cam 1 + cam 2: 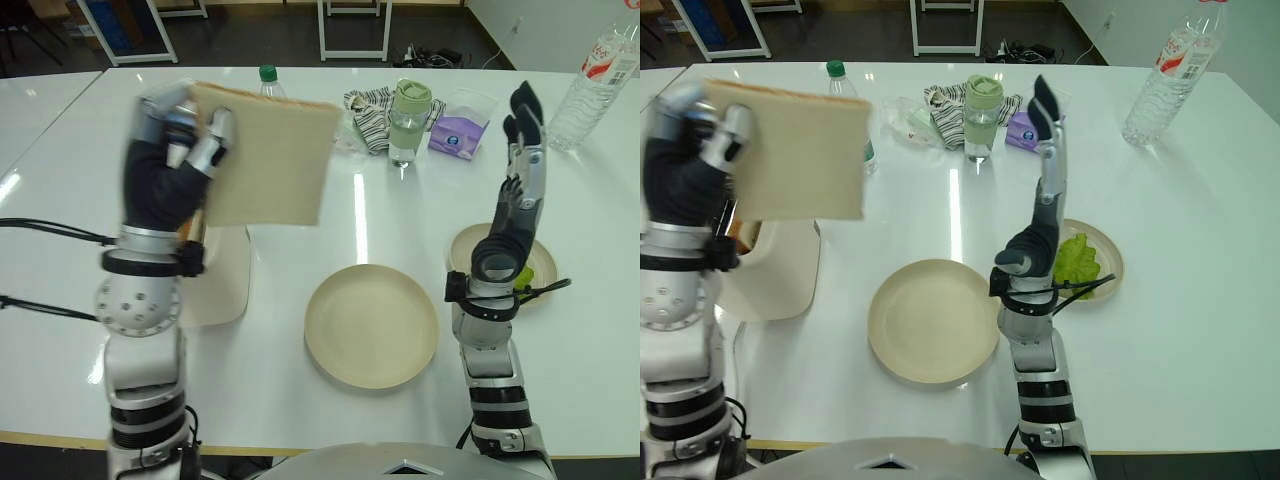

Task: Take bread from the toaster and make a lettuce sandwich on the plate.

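Bread (268,165), flat square, seemingly smooth, left hand (165,182)

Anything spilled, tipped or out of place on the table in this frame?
Nothing stands out: the left hand holds the bread above the toaster, the plate sits flat, lettuce lies on its small dish, the green-lidded cup stands upright.
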Controlling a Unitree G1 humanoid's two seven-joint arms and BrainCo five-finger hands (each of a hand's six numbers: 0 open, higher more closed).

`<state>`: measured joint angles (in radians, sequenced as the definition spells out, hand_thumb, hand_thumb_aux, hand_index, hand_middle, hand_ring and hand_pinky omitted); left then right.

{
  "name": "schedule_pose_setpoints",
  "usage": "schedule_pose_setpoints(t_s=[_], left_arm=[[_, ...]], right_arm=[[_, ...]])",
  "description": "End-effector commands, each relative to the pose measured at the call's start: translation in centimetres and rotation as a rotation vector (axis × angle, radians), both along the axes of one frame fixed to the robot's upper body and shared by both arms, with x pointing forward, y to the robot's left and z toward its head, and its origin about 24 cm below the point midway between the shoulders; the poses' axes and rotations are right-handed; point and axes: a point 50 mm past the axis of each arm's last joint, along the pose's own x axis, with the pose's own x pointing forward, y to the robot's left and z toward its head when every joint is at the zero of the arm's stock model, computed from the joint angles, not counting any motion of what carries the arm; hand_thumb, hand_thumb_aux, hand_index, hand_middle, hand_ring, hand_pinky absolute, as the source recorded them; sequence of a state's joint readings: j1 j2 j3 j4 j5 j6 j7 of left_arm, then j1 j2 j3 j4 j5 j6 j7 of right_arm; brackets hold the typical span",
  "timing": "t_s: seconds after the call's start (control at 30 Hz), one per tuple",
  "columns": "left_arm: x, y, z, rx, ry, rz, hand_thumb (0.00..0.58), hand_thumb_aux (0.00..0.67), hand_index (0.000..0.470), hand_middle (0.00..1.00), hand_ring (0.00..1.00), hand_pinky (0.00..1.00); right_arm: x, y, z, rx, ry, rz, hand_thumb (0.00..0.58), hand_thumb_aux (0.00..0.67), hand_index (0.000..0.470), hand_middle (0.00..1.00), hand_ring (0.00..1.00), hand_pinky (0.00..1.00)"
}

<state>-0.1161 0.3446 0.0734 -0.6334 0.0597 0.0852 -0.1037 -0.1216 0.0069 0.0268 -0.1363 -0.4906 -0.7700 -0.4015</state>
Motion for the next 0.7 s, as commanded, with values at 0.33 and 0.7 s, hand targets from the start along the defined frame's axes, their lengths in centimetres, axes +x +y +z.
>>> schedule_pose_setpoints(t_s=[0.33, 0.7], left_arm=[[-1.2, -6.9, -13.5, 0.045, 0.709, -0.257, 0.580, 0.670, 0.470, 1.00, 1.00, 1.00], [-1.2, -6.5, -15.7, 0.361, 0.651, -0.171, 0.000, 0.000, 0.000, 0.00, 0.00, 0.00]], right_arm=[[0.3, -1.0, 0.8, 0.028, -0.025, -0.036, 0.000, 0.000, 0.000, 0.00, 0.00, 0.00], [0.1, -0.9, 0.7, 0.021, -0.019, -0.029, 0.000, 0.000, 0.000, 0.00, 0.00, 0.00]])
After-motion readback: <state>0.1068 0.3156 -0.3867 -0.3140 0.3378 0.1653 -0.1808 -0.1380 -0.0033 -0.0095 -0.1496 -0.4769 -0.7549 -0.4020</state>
